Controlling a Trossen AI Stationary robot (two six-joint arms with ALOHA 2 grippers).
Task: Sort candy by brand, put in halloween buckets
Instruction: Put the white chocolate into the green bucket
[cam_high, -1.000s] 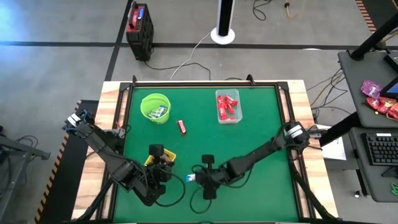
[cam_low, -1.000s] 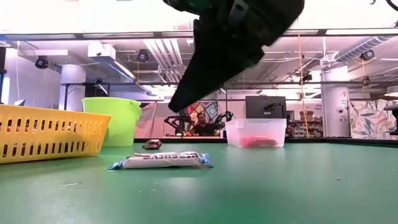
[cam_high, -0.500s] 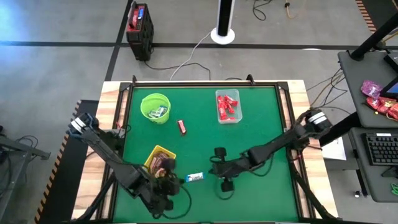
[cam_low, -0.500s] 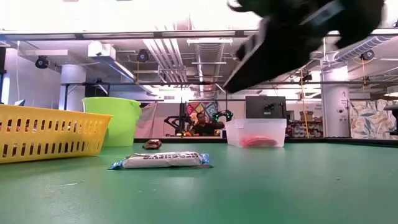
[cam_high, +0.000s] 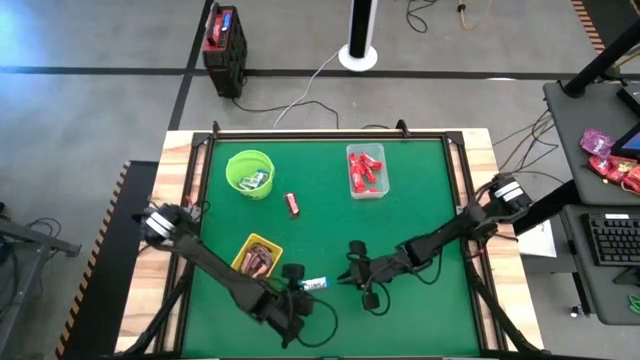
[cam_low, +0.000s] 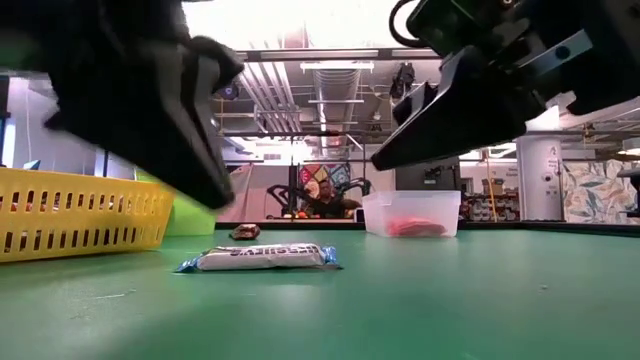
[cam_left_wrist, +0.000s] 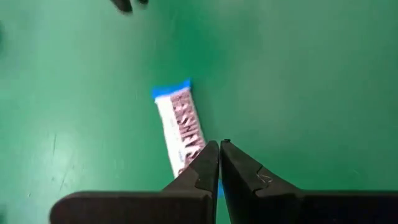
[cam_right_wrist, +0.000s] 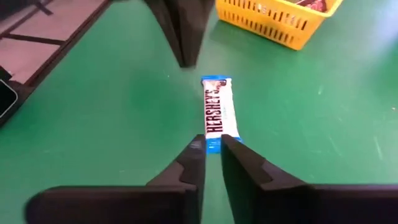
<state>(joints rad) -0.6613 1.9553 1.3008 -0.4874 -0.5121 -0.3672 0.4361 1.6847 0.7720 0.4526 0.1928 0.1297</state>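
Note:
A blue-and-white candy bar (cam_high: 315, 284) lies flat on the green table near its front edge, also seen in the low view (cam_low: 260, 258). My left gripper (cam_left_wrist: 219, 145) is shut and hangs over the bar's left end without touching it (cam_low: 218, 196). My right gripper (cam_right_wrist: 212, 140) hovers narrowly open just to the right of the bar's right end (cam_low: 380, 160). The halloween buckets are a lime-green bucket (cam_high: 250, 173), a clear tub (cam_high: 367, 172) holding red candy, and a yellow basket (cam_high: 258, 258) holding brown candy. One dark red candy (cam_high: 292, 204) lies on the table between bucket and tub.
The yellow basket (cam_low: 80, 215) stands close to the left of the bar. Wooden rails (cam_high: 190, 180) border the green table. Open green surface lies to the right of the right arm. A person shows far off in the room behind the table (cam_low: 322, 200).
My left gripper has left the spot over the yellow basket, gone toward the table's near edge and right, and sunk toward the blue-and-white bar. My right gripper has drawn back from the bar toward the table's right. The bar has stayed where it lay.

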